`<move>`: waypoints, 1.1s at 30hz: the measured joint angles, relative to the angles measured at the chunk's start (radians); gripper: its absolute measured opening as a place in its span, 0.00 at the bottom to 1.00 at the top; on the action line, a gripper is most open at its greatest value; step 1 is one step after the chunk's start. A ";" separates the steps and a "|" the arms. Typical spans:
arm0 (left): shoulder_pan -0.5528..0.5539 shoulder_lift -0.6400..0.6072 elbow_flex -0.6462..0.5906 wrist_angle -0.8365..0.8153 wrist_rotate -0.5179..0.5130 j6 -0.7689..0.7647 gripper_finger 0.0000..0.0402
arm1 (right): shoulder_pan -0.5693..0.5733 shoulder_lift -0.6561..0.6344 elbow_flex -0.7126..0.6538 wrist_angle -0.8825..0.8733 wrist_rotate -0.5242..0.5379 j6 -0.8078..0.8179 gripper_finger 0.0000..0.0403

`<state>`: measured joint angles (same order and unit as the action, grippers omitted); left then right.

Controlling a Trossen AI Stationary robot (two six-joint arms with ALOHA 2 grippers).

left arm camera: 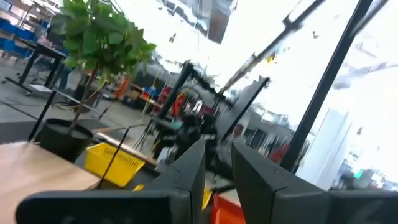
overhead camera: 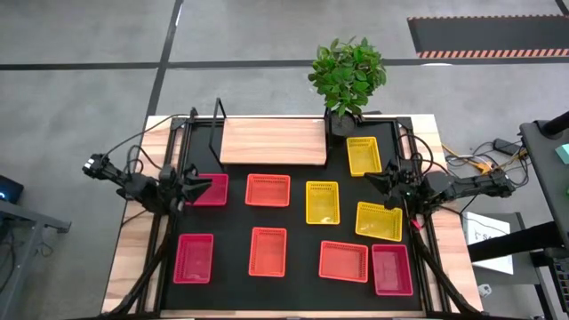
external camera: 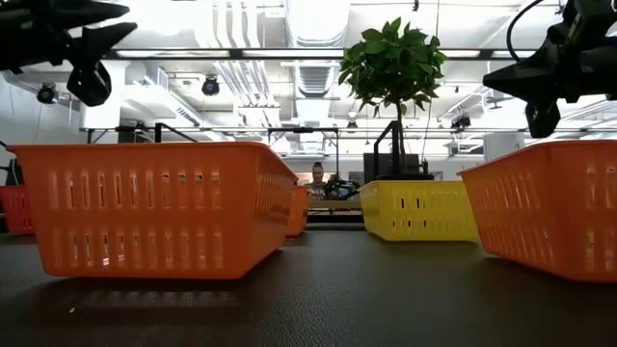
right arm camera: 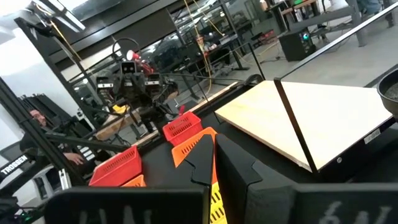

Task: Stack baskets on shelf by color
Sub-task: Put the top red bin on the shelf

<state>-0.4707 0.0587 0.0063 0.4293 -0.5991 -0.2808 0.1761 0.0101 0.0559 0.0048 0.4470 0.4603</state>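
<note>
Left gripper (overhead camera: 197,188): fingers slightly parted, holding nothing, raised over the near edge of a red basket (overhead camera: 212,190) whose long axis runs across the table, just in front of the bare shelf (overhead camera: 272,141). Right gripper (overhead camera: 377,180): pressed together, empty, between two yellow baskets (overhead camera: 364,155).

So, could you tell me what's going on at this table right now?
Nothing is being handled at the moment. Nine baskets, among them a red basket, an orange basket and a yellow basket, lie spread singly on the black tabletop. The wooden shelf holds none. The left gripper and right gripper hang empty at the table's sides.
</note>
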 joint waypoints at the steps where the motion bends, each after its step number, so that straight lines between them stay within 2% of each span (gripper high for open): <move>1: 0.000 0.000 0.000 0.007 0.000 -0.001 0.16 | 0.000 0.000 0.000 0.000 -0.001 0.000 0.02; 8: 0.000 0.012 0.000 0.012 0.002 0.003 0.16 | 0.000 0.012 -0.001 0.025 0.003 -0.059 0.02; 13: 0.000 0.032 0.000 0.025 -0.013 0.045 0.16 | 0.017 0.112 -0.018 0.243 -0.032 -0.134 0.02; 17: 0.000 0.049 0.000 0.103 -0.016 0.116 0.16 | 0.036 0.267 -0.016 0.460 -0.035 -0.211 0.02; 22: 0.000 0.060 0.000 0.193 -0.017 0.305 0.16 | 0.080 0.509 0.036 0.655 -0.035 -0.301 0.02; 26: 0.000 0.060 0.000 0.191 -0.019 0.390 0.16 | 0.116 0.709 0.163 0.666 -0.028 -0.355 0.02; 29: 0.000 0.067 0.000 0.189 -0.019 0.397 0.16 | 0.144 0.839 0.279 0.653 -0.028 -0.423 0.02; 33: 0.000 0.072 0.000 0.189 -0.019 0.397 0.16 | 0.181 0.985 0.449 0.559 -0.032 -0.516 0.02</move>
<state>-0.4706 0.1307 0.0063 0.6187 -0.6182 0.1162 0.3567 0.9950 0.5053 0.5638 0.4149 -0.0558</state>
